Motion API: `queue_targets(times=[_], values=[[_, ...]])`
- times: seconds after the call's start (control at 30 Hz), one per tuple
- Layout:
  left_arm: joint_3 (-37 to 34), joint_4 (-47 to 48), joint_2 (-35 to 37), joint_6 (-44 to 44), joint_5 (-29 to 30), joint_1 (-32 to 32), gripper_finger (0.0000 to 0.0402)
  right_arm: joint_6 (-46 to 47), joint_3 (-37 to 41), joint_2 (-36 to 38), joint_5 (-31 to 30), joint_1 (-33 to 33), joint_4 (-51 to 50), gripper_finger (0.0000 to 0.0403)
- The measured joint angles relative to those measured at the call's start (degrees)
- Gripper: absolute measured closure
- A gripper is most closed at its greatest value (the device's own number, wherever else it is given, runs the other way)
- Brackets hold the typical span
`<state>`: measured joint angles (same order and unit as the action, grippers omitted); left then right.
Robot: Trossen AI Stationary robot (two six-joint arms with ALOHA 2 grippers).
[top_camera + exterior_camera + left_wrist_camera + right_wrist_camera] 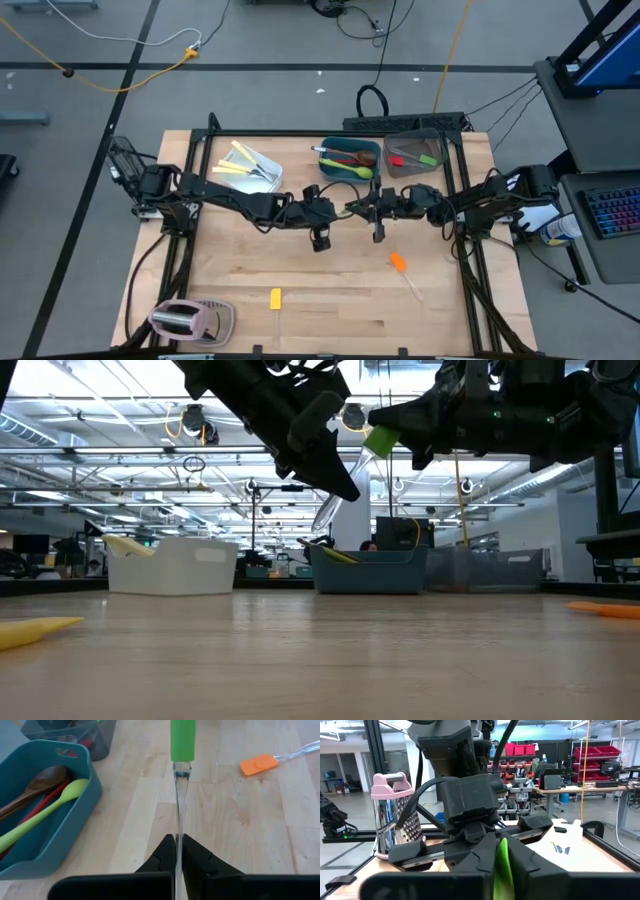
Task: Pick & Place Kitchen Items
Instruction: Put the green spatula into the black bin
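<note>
Green spatula (182, 740): slim, with a flat green blade and a clear, glassy handle, held tilted above mid-bench (330, 300), between the two arms. Left tool (178, 851) pressed together on the clear handle end; right tool (501, 865) pinching the green blade end, fingers tight either side. Both tools meeting just below the teal tub (328, 172), at about the middle of the high view.

Counted on the bare bench: two spatulas. One orange spatula (399, 262), clear-handled, lying at 4 o'clock from the tools, handle trailing toward 5 o'clock. One yellow spatula (275, 298), lying at 7 o'clock, well apart from the orange one.

Three tubs along the far edge. White tub (268, 165) at 10 o'clock, holding several cream and yellow-handled knives (240, 160), number hard to tell. Teal tub at 12 o'clock, holding one light green spoon (45, 815), one wooden spoon (37, 785), and red handles (42, 802) beneath, two at a guess, partly hidden. Grey tub (432, 168) at 1 o'clock, holding one red spatula (398, 158) and one green one (428, 158).

One pinkish grater-like appliance (180, 318) at 7 o'clock, in the near corner of the bench.
</note>
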<state>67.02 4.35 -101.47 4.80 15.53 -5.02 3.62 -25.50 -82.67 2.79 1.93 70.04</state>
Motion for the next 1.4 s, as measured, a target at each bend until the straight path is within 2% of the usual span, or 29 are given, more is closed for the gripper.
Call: queue_targets(times=[0.4,0.9,1.07,1.17,1.4], values=[[-0.17,-4.23,-0.04,-0.46,-0.04,0.16,0.0392,3.26,-0.15,0.20,0.01,-0.01,-3.36,0.0398],[-0.17,-4.54,-0.07,-0.61,-0.37,1.84,0.0391,3.19,-0.15,0.13,-0.24,0.00,-5.38,0.0399],[-0.17,-4.63,-0.07,-0.71,-3.26,1.88,0.0393,2.04,-0.07,0.06,-0.13,0.00,-4.47,0.0399],[-0.17,-4.95,-0.07,0.00,-3.25,1.91,0.0375,1.70,-0.07,0.04,-1.18,0.00,-4.75,0.0399],[0.31,-6.03,0.27,0.27,-1.75,2.05,0.0304,1.37,0.08,-0.04,-1.27,1.22,-9.05,0.0399]])
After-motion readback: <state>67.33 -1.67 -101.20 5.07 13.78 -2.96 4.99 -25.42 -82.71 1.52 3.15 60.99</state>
